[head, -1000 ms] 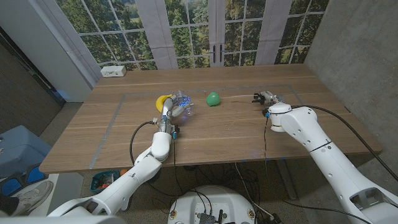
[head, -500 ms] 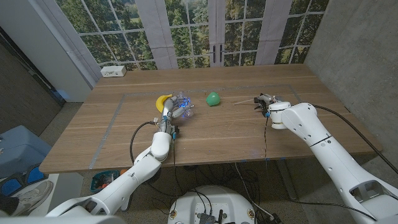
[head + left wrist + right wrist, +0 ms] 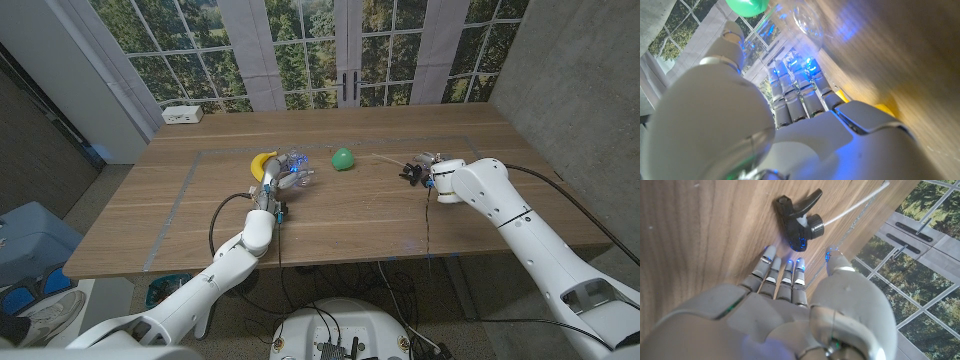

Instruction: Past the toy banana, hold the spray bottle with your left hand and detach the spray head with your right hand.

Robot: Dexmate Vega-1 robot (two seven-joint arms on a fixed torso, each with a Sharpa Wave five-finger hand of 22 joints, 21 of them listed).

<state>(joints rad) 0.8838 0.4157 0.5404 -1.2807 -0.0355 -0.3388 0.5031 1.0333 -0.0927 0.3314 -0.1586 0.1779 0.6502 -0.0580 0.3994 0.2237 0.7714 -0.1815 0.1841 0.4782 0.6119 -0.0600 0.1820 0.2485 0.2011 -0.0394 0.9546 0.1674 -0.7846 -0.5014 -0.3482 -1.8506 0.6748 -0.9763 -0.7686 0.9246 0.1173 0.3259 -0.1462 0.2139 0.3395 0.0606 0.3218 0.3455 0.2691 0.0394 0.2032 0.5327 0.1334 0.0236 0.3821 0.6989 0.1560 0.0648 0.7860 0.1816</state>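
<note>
The clear spray bottle (image 3: 299, 173) lies on the table just right of the yellow toy banana (image 3: 262, 162), with its neck bare. My left hand (image 3: 283, 177) reaches to it with straight fingers (image 3: 799, 94). The bottle (image 3: 809, 19) shows between those fingertips and the thumb. The black spray head (image 3: 800, 222) with its thin white tube (image 3: 855, 202) lies on the wood. My right hand (image 3: 790, 275) hovers behind it, fingers spread and off it. From the head camera the spray head (image 3: 409, 168) is just left of my right hand (image 3: 428, 170).
A green ball (image 3: 343, 158) rests between the bottle and the spray head. At the far left corner of the table (image 3: 200, 210) stands a white box (image 3: 183, 114). Windows run behind the far edge and a grey wall stands on the right.
My right hand has opened wider, and the spray head with its tube now lies on the wood in front of its fingers. The left arm has hardly moved.
</note>
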